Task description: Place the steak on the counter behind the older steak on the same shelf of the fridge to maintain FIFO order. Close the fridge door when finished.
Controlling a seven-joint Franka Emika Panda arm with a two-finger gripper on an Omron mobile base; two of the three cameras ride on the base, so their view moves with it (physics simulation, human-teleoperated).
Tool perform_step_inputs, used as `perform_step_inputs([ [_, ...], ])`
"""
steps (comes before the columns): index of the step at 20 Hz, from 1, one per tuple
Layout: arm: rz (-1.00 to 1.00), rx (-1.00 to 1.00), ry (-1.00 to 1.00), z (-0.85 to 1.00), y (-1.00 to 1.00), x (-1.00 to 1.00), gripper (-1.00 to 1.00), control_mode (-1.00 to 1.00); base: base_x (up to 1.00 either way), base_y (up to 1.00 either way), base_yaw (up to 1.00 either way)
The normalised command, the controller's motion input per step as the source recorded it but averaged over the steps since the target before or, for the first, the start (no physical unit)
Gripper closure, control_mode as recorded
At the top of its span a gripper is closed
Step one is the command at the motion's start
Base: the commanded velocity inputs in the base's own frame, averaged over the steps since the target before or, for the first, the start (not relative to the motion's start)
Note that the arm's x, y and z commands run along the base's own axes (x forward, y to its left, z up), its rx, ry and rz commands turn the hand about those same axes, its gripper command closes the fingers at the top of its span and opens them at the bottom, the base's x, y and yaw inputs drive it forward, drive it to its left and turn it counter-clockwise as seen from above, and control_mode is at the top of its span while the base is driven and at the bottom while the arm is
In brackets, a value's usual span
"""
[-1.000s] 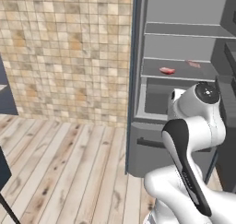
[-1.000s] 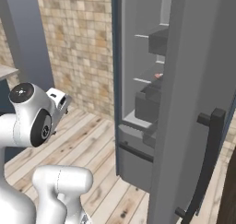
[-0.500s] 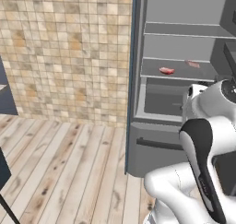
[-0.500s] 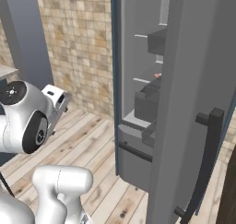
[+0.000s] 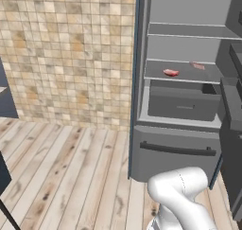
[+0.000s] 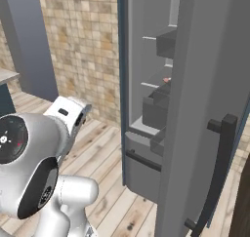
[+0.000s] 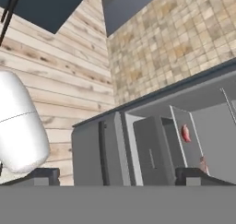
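My claw (image 7: pixel 117 174) is spread wide with nothing between its tips, which poke up at the bottom of the hand view, looking sideways at the fridge (image 5: pixel 182 153).

Nearest me, the fridge door (image 6: pixel 205 109) stands swung open, its dark bar handle (image 6: pixel 215 177) facing out. I judge it hangs wide because the closing step is what remains for me.

Beyond it comes the bottom drawer, then the grey inner drawer, and on top of that the lowest shelf (image 5: pixel 156 76). Two steaks lie flat on it, well apart. The redder one (image 5: pixel 171 73) sits near the front, its long axis running across the shelf. The paler one (image 5: pixel 197 66) lies farther back and to the right, long axis angled a little toward the rear wall. That fits FIFO: older meat in front, easy to reach first, newer behind.
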Motion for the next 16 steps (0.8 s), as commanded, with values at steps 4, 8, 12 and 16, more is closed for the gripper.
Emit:
perform_step_inputs([
  [4,0.00,0.03,-0.44,0.00,-0.85,-0.60,-1.00,-1.00,0.00,0.00,0.00],
  [8,0.00,0.02,-0.48,0.00,-0.80,-0.59,-1.00,-1.00,0.00,0.00,0.00],
  [12,0.00,0.03,-0.39,0.00,-0.79,-0.23,-1.00,-1.00,0.00,0.00,0.00],
  [16,0.00,0.02,-0.28,-0.01,-0.64,-0.01,-1.00,-1.00,0.00,0.00,0.00],
])
